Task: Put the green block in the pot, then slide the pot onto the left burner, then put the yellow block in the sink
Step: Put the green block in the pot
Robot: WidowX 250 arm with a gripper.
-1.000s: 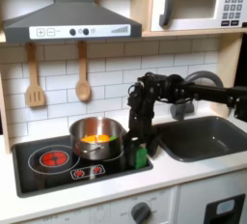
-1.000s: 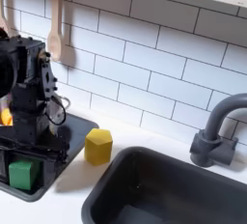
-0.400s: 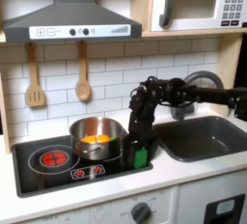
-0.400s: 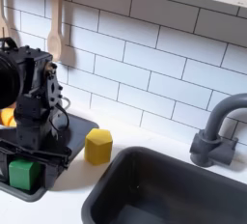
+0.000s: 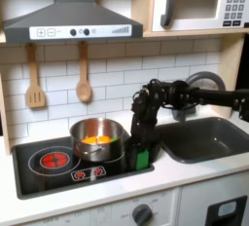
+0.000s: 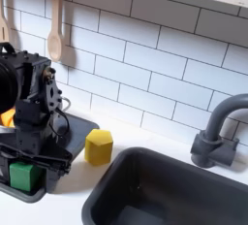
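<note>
The green block [image 5: 141, 159] [image 6: 24, 176] sits on the front right corner of the black cooktop [image 5: 39, 176]. My gripper [image 5: 139, 149] [image 6: 27, 157] hangs straight down over it, open, with its fingertips down at the cooktop and spread to either side. The silver pot [image 5: 97, 137] stands on the right burner and holds something orange. The red left burner [image 5: 53, 159] is bare. The yellow block [image 6: 98, 146] rests on the white counter between the cooktop and the sink [image 5: 204, 137] [image 6: 165, 192].
A dark curved faucet [image 6: 218, 130] [image 5: 201, 78] rises behind the sink. Two wooden utensils [image 5: 58, 79] hang on the tiled wall behind the stove. A range hood [image 5: 73, 20] hangs overhead.
The gripper has come down a little closer over the green block. Both blocks and the pot stay where they were.
</note>
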